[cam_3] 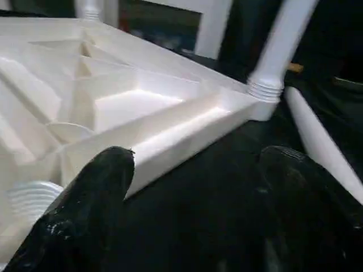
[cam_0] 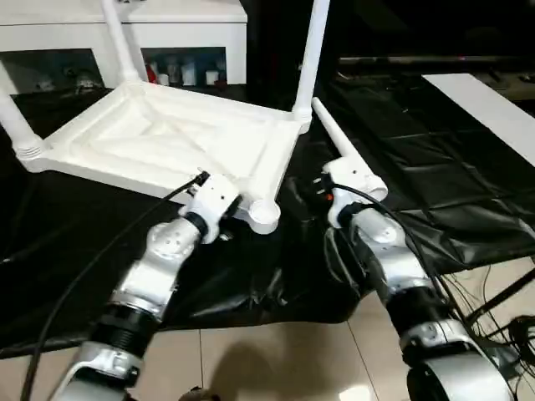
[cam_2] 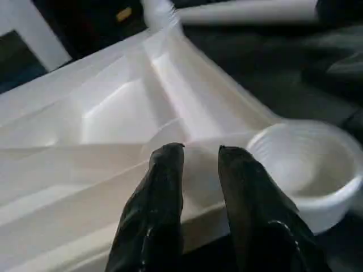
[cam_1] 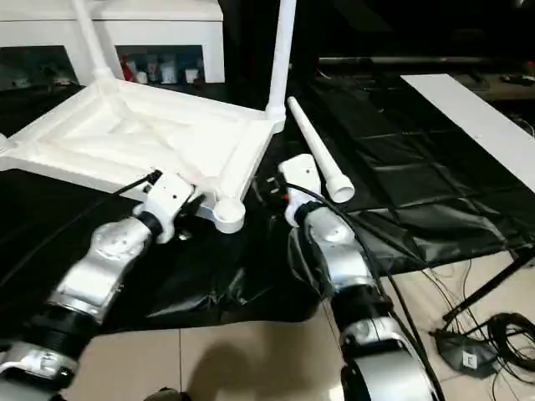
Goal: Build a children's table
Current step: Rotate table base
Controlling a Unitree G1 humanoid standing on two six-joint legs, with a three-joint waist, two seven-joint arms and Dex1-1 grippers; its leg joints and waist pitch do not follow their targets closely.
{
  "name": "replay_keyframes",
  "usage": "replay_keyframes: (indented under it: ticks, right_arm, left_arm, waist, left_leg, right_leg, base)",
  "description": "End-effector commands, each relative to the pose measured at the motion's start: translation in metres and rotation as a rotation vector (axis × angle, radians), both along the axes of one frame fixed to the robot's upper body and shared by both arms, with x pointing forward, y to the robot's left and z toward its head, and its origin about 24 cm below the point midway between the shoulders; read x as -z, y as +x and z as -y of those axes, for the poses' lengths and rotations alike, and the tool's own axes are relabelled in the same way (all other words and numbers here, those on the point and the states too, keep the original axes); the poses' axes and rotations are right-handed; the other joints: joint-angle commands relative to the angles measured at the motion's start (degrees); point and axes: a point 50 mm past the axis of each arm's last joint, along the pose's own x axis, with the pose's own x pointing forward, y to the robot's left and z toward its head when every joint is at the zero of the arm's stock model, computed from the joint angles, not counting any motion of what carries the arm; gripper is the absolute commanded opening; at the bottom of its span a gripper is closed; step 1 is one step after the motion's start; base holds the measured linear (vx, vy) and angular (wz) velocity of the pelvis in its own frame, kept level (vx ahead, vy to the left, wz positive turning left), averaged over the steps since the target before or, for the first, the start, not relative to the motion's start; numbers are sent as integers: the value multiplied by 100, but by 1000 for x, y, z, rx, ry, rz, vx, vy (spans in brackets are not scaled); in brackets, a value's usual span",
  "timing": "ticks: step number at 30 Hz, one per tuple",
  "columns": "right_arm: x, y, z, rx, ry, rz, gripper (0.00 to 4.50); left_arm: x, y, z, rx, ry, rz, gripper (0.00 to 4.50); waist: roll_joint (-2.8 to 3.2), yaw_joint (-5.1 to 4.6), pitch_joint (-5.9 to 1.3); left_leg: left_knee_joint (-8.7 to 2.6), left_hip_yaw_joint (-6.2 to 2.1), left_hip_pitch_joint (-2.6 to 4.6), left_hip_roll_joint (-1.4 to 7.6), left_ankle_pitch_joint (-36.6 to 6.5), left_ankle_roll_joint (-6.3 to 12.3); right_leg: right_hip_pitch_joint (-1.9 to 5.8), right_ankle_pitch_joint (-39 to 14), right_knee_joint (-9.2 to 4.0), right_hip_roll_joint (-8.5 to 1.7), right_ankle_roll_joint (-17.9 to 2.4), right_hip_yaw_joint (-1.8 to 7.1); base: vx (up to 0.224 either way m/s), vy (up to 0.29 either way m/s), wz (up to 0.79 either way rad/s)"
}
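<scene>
One tabletop (cam_0: 159,138), four legs (cam_0: 311,58).

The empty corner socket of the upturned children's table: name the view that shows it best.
The left wrist view: the empty corner socket is close, its open bowl visible beside the left gripper. Both eye views show it smaller, just right of that gripper. The right wrist view shows its threaded side at the edge.

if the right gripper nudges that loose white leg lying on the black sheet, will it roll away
Probably yes: the loose leg is a smooth round tube lying flat on the black sheet. Its taper would likely curve the roll. It looks hollow at the wide end, so probably light and stiff.
</scene>
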Motion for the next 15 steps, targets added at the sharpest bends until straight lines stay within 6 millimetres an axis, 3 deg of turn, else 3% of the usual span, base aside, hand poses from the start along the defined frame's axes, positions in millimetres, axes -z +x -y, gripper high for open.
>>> replay_keyframes:
  ticks: [1,5,6,10,15]
  right_arm:
    - [-3,-1,8,57,21,-20,394]
    - [-3,-11,6,74,73,-41,394]
    - [-5,-14,4,72,78,-14,394]
    - [-8,-27,6,142,76,53,394]
    - [-7,-30,6,161,91,41,394]
  left_arm:
    - [-11,-3,-5,-22,-124,27,128]
    - [-16,-9,-34,-300,-304,87,128]
    - [-15,-13,-43,-364,-327,102,128]
    - [-7,-33,-67,-535,-315,147,128]
    - [-10,-37,-56,-541,-306,162,128]
  waist:
    - [109,-3,-426]
    - [119,-26,-398]
    - [125,-39,-390]
    - [80,-37,-359]
    - [90,-18,-347]
  left_leg:
    - [-377,-84,171,93,-1412,-60]
    - [-391,-81,178,104,-1620,-42]
    - [-397,-84,192,100,-1726,-44]
    - [-427,-89,189,132,-1812,-85]
    - [-435,-86,216,130,-2011,-118]
  right_leg:
    - [236,-106,-369,-241,-1100,158]
    - [232,-252,-410,-226,-1056,162]
    - [207,-494,-440,-229,-1002,162]
    - [171,-935,-497,-228,-756,178]
    - [114,-1221,-526,-214,-596,188]
  base:
    - [0,0,0]
    - [0,0,0]
    - [0,0,0]
    - [0,0,0]
    - [0,0,0]
